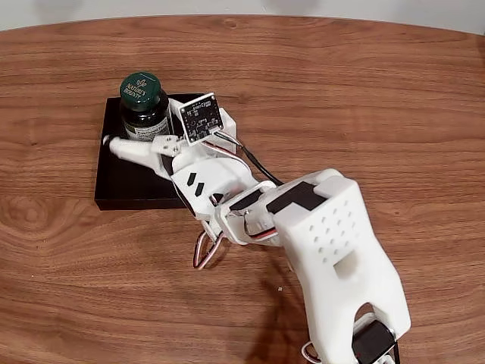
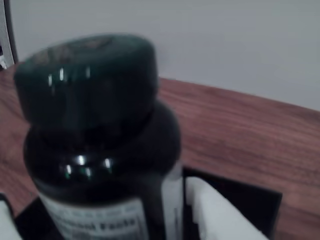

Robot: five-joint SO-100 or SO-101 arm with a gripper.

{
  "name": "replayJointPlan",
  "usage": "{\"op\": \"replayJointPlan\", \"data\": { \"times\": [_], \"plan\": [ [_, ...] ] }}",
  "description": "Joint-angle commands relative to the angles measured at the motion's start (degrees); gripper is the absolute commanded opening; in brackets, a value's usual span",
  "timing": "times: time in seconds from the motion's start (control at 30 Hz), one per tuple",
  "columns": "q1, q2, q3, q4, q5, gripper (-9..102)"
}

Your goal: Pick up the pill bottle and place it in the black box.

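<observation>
Seen in the fixed view, the pill bottle (image 1: 143, 106) stands upright near the middle of the black box's (image 1: 125, 186) top, flanked by the gripper (image 1: 140, 136), evidently for depositing; the jaws are opening, not clamping it. Wrist view: blurred dark-green cap, pale label, one white finger (image 2: 220, 215) just beside the bottle (image 2: 100, 145).

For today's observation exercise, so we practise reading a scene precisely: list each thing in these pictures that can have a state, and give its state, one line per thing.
pill bottle: upright, cap screwed on, near the middle of the black box's top in the fixed view.
black box: closed-topped, flat on the table, near part of its top bare.
gripper: at the bottle's body, white fingers beside it; opening, not gripping.
table: bare wood around the box.
</observation>
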Motion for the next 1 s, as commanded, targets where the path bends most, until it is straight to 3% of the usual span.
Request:
{"op": "replayJointPlan", "data": {
  "times": [0.0,0.97],
  "plan": [
    [0.4,2.8,0.7,-1.4,0.0,50],
    [5.3,27.7,27.5,3.8,5.9,44]
  ]
}}
